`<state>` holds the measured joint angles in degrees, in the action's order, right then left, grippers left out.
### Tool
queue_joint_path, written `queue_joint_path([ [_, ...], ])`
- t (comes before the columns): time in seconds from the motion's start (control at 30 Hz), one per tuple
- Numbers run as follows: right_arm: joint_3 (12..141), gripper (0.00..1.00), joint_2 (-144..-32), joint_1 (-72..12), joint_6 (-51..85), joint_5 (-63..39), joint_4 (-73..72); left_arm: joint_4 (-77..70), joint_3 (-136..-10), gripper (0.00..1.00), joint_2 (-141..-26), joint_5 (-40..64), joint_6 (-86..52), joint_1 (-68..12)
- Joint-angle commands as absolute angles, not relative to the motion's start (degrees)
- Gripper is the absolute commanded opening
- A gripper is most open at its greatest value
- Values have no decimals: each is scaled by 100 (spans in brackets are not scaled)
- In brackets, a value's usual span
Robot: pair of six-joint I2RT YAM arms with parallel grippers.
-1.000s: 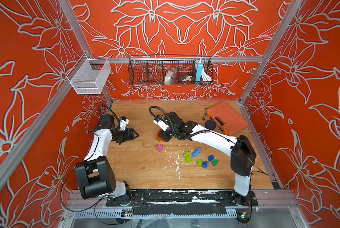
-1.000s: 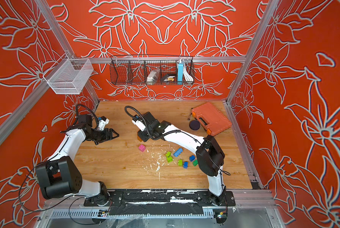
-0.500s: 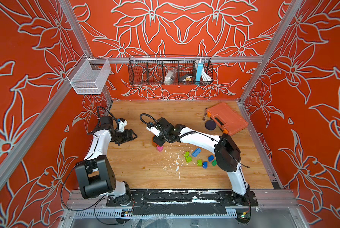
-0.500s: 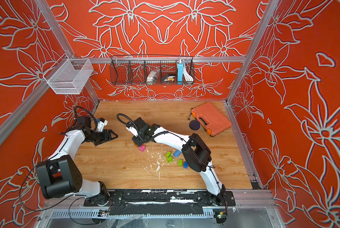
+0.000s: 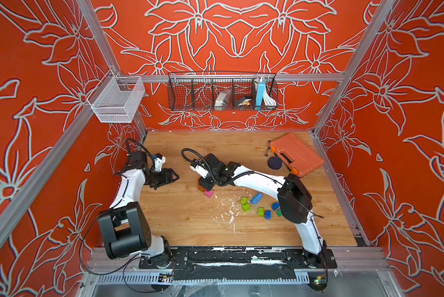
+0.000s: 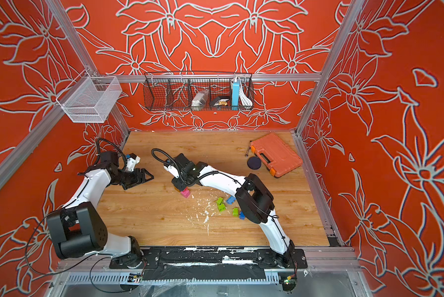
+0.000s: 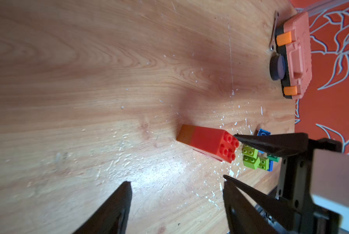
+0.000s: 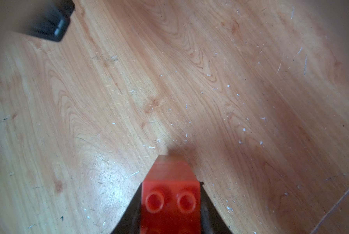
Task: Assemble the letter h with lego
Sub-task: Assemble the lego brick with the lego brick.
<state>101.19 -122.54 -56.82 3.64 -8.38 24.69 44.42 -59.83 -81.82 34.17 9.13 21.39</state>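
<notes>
My right gripper (image 8: 170, 204) is shut on a stack of red lego (image 8: 170, 200) with a brownish brick at its lower end, studs facing the camera. In the left wrist view the stack (image 7: 207, 144) leans over the table, held at its studded end. In both top views the right gripper (image 5: 206, 183) (image 6: 180, 183) hides most of the stack, and a pink brick (image 5: 209, 193) (image 6: 185, 192) lies just in front of it. My left gripper (image 7: 175, 180) (image 5: 173, 177) hovers open and empty to the left of the stack.
Loose lime green (image 5: 246, 207), blue (image 5: 256, 198) and dark green (image 5: 279, 213) bricks lie right of centre, under the right arm. An orange tool case (image 5: 297, 154) and a dark disc (image 5: 274, 162) sit at the back right. White flecks dot the wooden table (image 5: 190, 226).
My right gripper has carried the red stack leftward and toward the front, ending beside the pink brick. The left gripper has barely shifted.
</notes>
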Motion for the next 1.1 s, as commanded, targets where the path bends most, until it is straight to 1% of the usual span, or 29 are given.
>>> queue_joint_path([
  [0.0, 10348, 35, -12482, -5766, 321, -725, 2457, 4441, -5906, 72, -8109, 3445, 940, 2161],
  [0.13, 10506, 36, -12645, -5796, 275, -699, 2605, 4438, -5898, 72, -8104, 3463, 940, 2156],
  [0.27, 10591, 40, -12742, -5810, 271, -694, 2733, 4443, -5897, 72, -8106, 3480, 949, 2161],
  [0.5, 10589, 56, -12662, -5836, 264, -734, 2768, 4456, -5897, 72, -8115, 3515, 958, 2165],
  [0.63, 10590, 63, -12549, -5836, 264, -817, 2812, 4465, -5889, 72, -8122, 3540, 967, 2168],
  [0.93, 10385, 63, -12163, -5827, 232, -834, 3113, 4460, -5936, 72, -8174, 3701, 928, 2162],
  [1.07, 10104, 60, -12007, -5822, 253, -840, 3043, 4479, -6025, 72, -8219, 4087, 795, 2124],
])
